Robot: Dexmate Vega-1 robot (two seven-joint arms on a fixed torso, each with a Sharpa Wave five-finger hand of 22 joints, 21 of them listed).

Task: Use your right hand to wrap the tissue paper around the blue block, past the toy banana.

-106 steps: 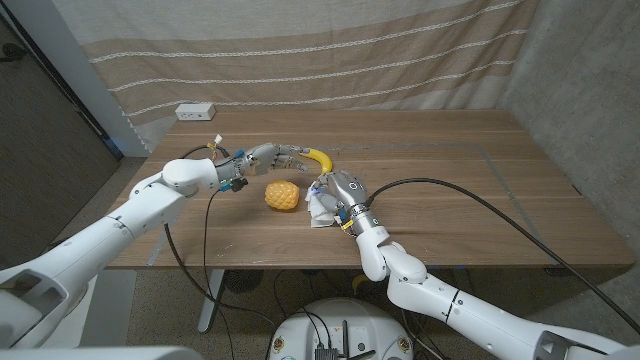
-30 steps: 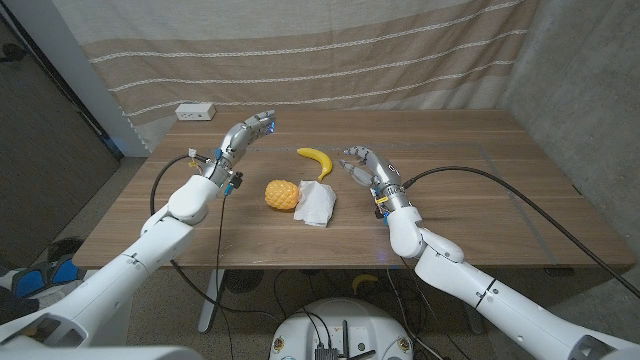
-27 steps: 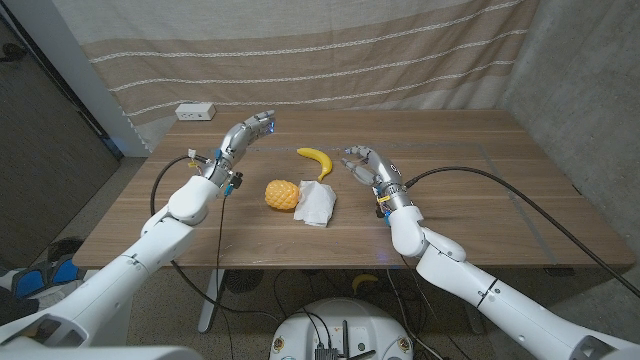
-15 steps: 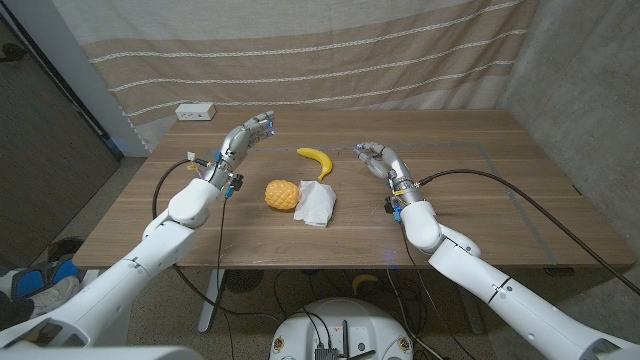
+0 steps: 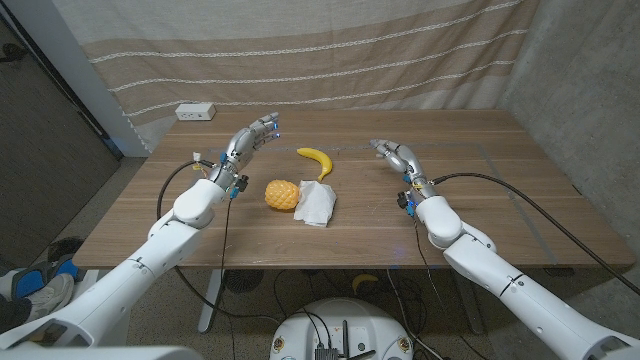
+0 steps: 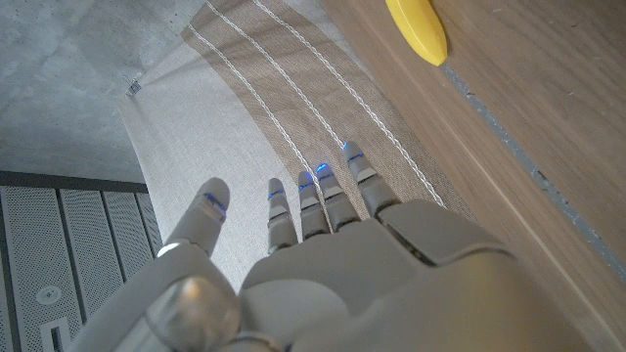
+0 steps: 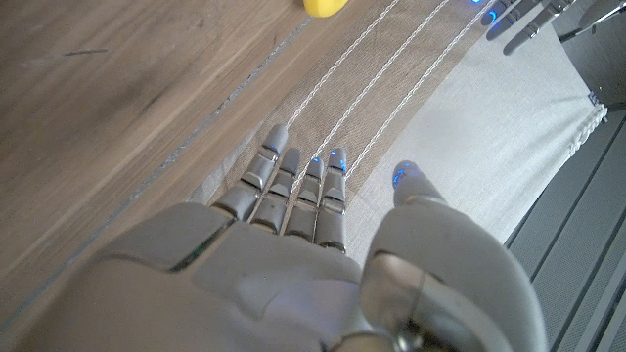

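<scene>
A white tissue bundle (image 5: pixel 316 204) lies on the wooden table (image 5: pixel 480 200) just right of a yellow toy pineapple (image 5: pixel 282 195); no blue shows through the paper. The toy banana (image 5: pixel 316 159) lies behind them, and its tip (image 6: pixel 418 27) also shows in the left wrist view. My right hand (image 5: pixel 394 156) is raised over the table right of the banana, fingers straight and apart, holding nothing. My left hand (image 5: pixel 255 135) is raised left of the banana, fingers extended, empty. In the wrist views, both the left hand (image 6: pixel 323 244) and the right hand (image 7: pixel 303 225) have spread fingers.
A white power strip (image 5: pixel 196 112) sits at the table's far left corner. A striped curtain (image 5: pixel 300 50) hangs behind the table. Bare wood stretches across the right half of the table.
My right hand let go of the tissue bundle, then lifted and drew back to the right, away from the banana. My left hand pulled back from the banana to the far left.
</scene>
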